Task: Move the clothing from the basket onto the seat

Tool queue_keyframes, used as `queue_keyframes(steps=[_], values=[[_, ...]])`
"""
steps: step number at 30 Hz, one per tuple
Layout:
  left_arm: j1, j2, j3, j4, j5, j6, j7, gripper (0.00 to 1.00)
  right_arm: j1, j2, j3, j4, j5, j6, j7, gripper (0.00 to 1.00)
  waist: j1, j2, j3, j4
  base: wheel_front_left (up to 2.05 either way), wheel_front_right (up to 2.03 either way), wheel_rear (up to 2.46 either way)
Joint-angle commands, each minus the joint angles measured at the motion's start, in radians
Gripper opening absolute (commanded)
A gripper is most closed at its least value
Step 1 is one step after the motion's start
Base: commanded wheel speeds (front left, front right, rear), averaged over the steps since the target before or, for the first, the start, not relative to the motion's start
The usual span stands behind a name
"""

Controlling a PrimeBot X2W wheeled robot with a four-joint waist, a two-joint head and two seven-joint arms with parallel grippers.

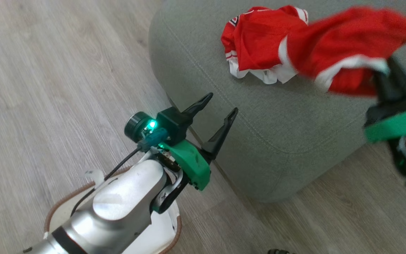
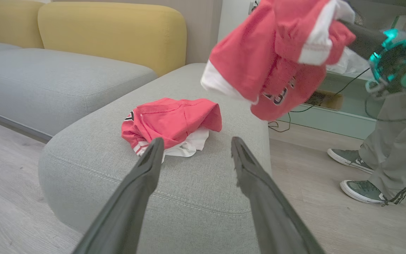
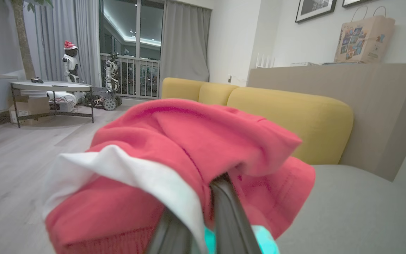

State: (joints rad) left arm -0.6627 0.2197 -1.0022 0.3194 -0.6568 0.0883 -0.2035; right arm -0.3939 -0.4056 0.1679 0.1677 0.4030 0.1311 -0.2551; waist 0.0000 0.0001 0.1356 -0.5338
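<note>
The right hand [image 1: 388,76] pinched a red garment [image 1: 347,38], which hung in the air above the seat [image 1: 259,120] with its white trim showing. A second garment [image 1: 256,42] lay crumpled on the seat, back from the near edge and apart from the hanging one. The left hand [image 1: 222,102] was spread and empty, its fingers pointing over the seat's near corner, short of the second garment. Beneath the left arm the basket [image 1: 179,225] stood on the floor [image 1: 48,70] near the seat. A person's shoes [image 2: 361,192] stood on the floor past the seat.
</note>
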Motion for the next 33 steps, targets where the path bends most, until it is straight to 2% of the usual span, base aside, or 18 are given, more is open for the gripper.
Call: queue_keyframes(steps=[1, 7, 16, 23, 29, 33], values=[[-0.064, 0.013, 0.026, -0.034, 0.012, 0.000, 0.004, 1.00, -0.057, -0.038, 0.007, -0.013, 0.009, 0.000, -0.007, 0.00, 0.0000, -0.0001, 0.023, 0.007, 0.00, 0.00, 0.00], [-0.109, 0.014, 0.010, -0.049, 0.036, 0.001, 0.031, 1.00, -0.225, -0.079, 0.000, 0.090, 0.069, 0.000, -0.007, 0.00, 0.0000, -0.0001, 0.100, 0.031, 0.00, 0.00, 0.00], [-0.200, -0.012, -0.019, -0.055, 0.076, -0.008, 0.071, 1.00, -0.441, -0.138, -0.003, 0.338, 0.175, 0.000, -0.007, 0.00, 0.0000, -0.0001, 0.234, 0.097, 0.00, 0.00, 0.00], [-0.248, -0.024, -0.031, -0.048, 0.097, -0.012, 0.083, 1.00, -0.531, -0.178, 0.022, 0.476, 0.212, 0.000, -0.007, 0.00, 0.0000, -0.0001, 0.300, 0.136, 0.00, 0.00, 0.00], [-0.269, -0.029, -0.037, -0.037, 0.105, -0.011, 0.086, 1.00, -0.578, -0.180, 0.093, 0.581, 0.227, 0.000, -0.007, 0.00, 0.0000, -0.0001, 0.331, 0.150, 0.00, 0.00, 0.00], [-0.275, -0.029, -0.040, -0.026, 0.106, -0.010, 0.086, 1.00, -0.601, -0.169, 0.182, 0.677, 0.247, 0.000, -0.007, 0.00, 0.0000, -0.0001, 0.335, 0.155, 0.00, 0.00, 0.00]])
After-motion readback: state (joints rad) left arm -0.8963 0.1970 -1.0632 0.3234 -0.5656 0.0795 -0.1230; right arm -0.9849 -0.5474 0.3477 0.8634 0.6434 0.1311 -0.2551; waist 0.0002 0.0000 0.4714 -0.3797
